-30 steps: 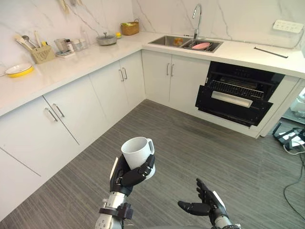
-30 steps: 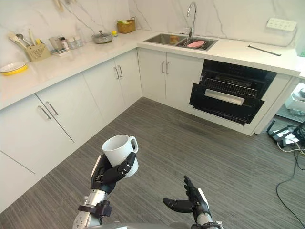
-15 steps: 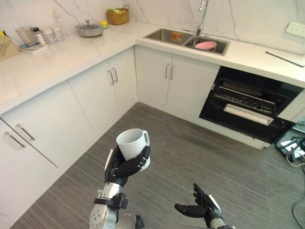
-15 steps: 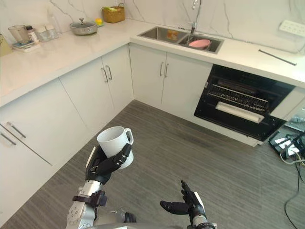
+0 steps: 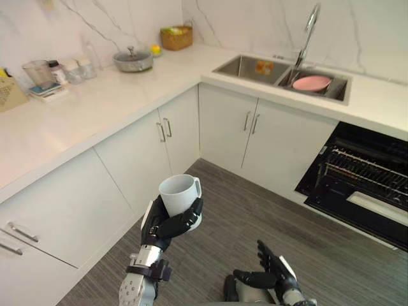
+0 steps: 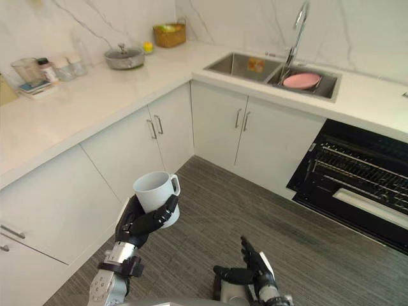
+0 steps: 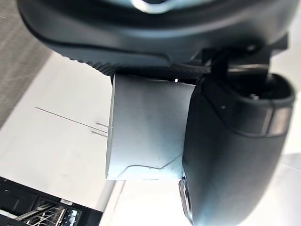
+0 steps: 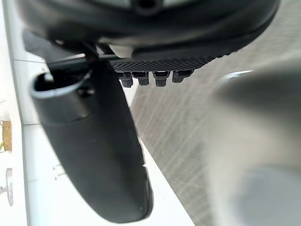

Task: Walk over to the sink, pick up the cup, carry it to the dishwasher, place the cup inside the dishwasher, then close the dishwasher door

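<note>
Cup [image 5: 179, 193]: stood upright, mouth up, held above the floor [image 5: 268, 217].
Left hand [image 5: 167, 226]: fingers were curled round the cup.
Right hand [image 5: 271, 274]: fingers were loosely spread, holding nothing.
Dishwasher [image 5: 363, 185]: door hung down, well apart from the cup.

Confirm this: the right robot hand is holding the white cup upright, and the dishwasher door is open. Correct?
Wrong hand. The left robot hand holds the white cup upright, as the left eye view shows; the right robot hand is open and empty. The dishwasher door is open, as you said.
</note>
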Available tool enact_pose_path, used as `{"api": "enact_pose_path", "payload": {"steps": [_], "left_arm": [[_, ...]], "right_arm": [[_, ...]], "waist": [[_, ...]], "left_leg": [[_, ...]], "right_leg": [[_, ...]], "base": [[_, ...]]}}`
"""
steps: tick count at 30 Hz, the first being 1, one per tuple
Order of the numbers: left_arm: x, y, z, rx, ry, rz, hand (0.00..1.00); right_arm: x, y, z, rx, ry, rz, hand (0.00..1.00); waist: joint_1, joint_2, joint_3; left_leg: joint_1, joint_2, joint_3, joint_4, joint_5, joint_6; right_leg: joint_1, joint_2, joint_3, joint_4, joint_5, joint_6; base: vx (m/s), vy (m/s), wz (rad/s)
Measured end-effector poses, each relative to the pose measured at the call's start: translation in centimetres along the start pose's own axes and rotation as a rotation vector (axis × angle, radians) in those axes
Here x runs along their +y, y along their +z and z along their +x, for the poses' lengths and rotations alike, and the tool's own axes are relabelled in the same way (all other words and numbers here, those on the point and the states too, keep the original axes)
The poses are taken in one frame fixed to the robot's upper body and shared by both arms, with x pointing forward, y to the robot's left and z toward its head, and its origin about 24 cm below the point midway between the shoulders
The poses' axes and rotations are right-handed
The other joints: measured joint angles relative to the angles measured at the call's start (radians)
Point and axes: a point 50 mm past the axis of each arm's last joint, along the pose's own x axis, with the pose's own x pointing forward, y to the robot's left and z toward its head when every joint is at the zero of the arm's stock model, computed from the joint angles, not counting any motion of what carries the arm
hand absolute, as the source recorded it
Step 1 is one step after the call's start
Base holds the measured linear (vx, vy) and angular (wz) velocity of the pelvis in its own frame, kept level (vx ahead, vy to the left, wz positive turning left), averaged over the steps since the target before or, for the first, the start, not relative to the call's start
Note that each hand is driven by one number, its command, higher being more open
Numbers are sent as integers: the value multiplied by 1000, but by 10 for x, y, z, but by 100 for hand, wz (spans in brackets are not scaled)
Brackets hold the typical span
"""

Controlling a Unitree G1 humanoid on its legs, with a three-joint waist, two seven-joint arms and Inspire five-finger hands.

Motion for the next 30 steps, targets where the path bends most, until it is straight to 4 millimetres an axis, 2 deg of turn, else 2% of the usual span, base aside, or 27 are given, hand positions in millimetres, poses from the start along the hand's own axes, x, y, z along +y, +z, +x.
{"api": "enact_pose_path", "payload": {"steps": [1,2,3,5,6,7,8,9,10,11,12,13,14,16,17,19,20,21,22,23,24,25,26,27,28,29,30], "left_arm": [[-3,-2,-1,0,0,-12,0],[-6,-3,-1,0,-8,-18,0],[-11,-3,0,-6,-34,-24,0],[-15,-3,2,-7,-67,-29,0],[-16,-3,2,-2,-104,-23,0],[-17,-3,2,-2,-117,-21,0],[-17,-3,2,-4,-127,-21,0],[-17,-2,3,-6,-131,-20,0],[-18,-2,4,-11,-137,-24,0],[-18,-2,4,-12,-136,-26,0],[-18,-3,4,-12,-130,-29,0],[-17,-4,2,-1,-123,-29,0],[-15,-4,2,6,-121,-24,0],[-12,-1,5,-2,-107,-13,0],[-11,-1,6,0,-98,-9,0],[-11,-1,5,3,-88,-7,0],[-9,-1,5,7,-77,-2,0],[-6,-1,3,12,-53,3,0],[-5,-1,3,13,-43,6,0],[-3,0,2,13,-29,12,0],[-2,1,3,8,-14,14,0],[-1,1,3,5,-9,16,0],[3,3,3,2,0,24,0],[7,5,3,-3,8,39,0],[10,7,4,-6,13,45,0],[15,10,4,-14,24,61,0],[18,9,7,-10,35,67,0]], "right_arm": [[2,4,1,-15,5,-3,100],[4,10,2,-43,11,-7,100],[9,16,3,-72,14,-2,100],[10,21,5,-93,11,-2,100],[11,21,6,-91,7,13,100],[11,21,7,-94,1,22,100],[11,21,7,-93,-9,36,100],[11,21,7,-92,-12,37,100],[9,21,8,-88,-19,31,100],[8,21,9,-84,-20,27,100],[7,19,11,-69,-20,18,100],[8,14,12,-42,-20,20,100],[11,11,11,-32,-19,29,100],[19,7,9,-20,-5,48,100],[21,5,8,-14,0,55,100],[23,3,6,-8,7,62,100],[26,0,4,2,20,68,100],[28,-1,5,7,38,67,100],[30,-2,5,8,46,69,100],[32,-1,5,2,65,62,100],[34,1,7,-7,82,51,100],[35,2,8,-15,88,45,100],[35,6,11,-29,93,40,100],[35,8,15,-33,96,36,100],[35,9,16,-36,97,33,100],[34,12,18,-46,99,26,100],[27,13,19,-50,91,4,100]], "waist": [[6,7,4],[11,7,9],[10,15,5],[12,-1,6],[26,-7,0],[35,-9,-2],[43,-12,-3],[47,-14,-3],[63,-16,-3],[64,-16,-4],[69,-13,-5],[75,-19,-16],[67,-26,-26],[47,-56,-38],[42,-67,-40],[32,-74,-44],[31,-80,-43],[32,-77,-42],[32,-72,-41],[27,-65,-40],[18,-63,-40],[13,-62,-40],[7,-59,-38],[9,-60,-36],[11,-65,-34],[11,-79,-30],[13,-69,-16]], "left_leg": [[-43,39,10,139,98,3],[-86,89,16,268,114,11],[-151,133,17,369,75,21],[-221,147,22,368,21,34],[-269,139,30,261,-21,32],[-282,131,30,202,-31,30],[-303,103,24,60,-36,33],[-312,85,10,-17,-34,32],[-337,34,-57,-195,-9,17],[-347,14,-97,-261,19,12],[-350,-9,-151,-346,134,-17],[-321,-23,-123,-336,199,-12],[-322,-28,-108,-319,175,1],[-311,-42,-41,-273,101,39],[-285,-51,-20,-289,89,53],[-251,-63,-3,-314,80,62],[-160,-77,48,-374,66,72],[-90,-79,86,-424,64,74],[-61,-78,100,-448,64,74],[-20,-68,121,-483,64,73],[2,-50,136,-501,61,68],[7,-39,144,-502,57,60],[15,-15,159,-500,48,46],[31,-2,176,-500,42,35],[41,-4,190,-500,39,30],[69,-25,209,-499,25,7],[104,-35,208,-494,-3,-11]], "right_leg": [[39,27,10,-8,-25,-8],[84,50,22,-26,-57,-25],[134,72,33,-45,-85,-28],[183,80,66,-79,-99,-24],[229,75,116,-128,-97,-19],[246,69,138,-144,-96,-14],[277,52,181,-176,-96,-3],[288,42,204,-187,-99,7],[297,15,269,-196,-113,35],[296,7,295,-193,-124,52],[285,-2,352,-165,-152,87],[286,-12,410,-140,-182,112],[288,-23,424,-142,-188,113],[282,-54,457,-112,-198,119],[261,-63,454,-55,-198,119],[231,-71,443,29,-193,126],[158,-94,404,214,-149,169],[117,-116,350,322,-136,169],[99,-123,311,360,-148,158],[69,-129,233,390,-185,147],[41,-123,154,369,-224,139],[27,-116,115,340,-238,136],[9,-100,36,244,-238,125],[5,-85,-46,103,-199,95],[5,-80,-75,35,-159,82],[6,-76,-103,-82,-12,46],[7,-74,-102,-77,42,-20]], "base": [[598,-121,-43],[500,-77,-50],[486,-57,-41],[380,-8,-58],[399,37,-86],[479,91,-101],[321,102,-74],[487,225,-107],[404,227,-95],[475,308,-132],[401,297,-136],[413,320,-125],[426,340,-93],[423,352,-65],[328,278,-55],[246,209,-45],[294,241,-91],[278,226,-103],[194,145,-80],[179,92,-57],[179,63,-47],[186,0,-43],[197,-43,-52],[208,-58,-61],[238,-85,-71],[326,-132,-78],[308,-136,-84]]}}
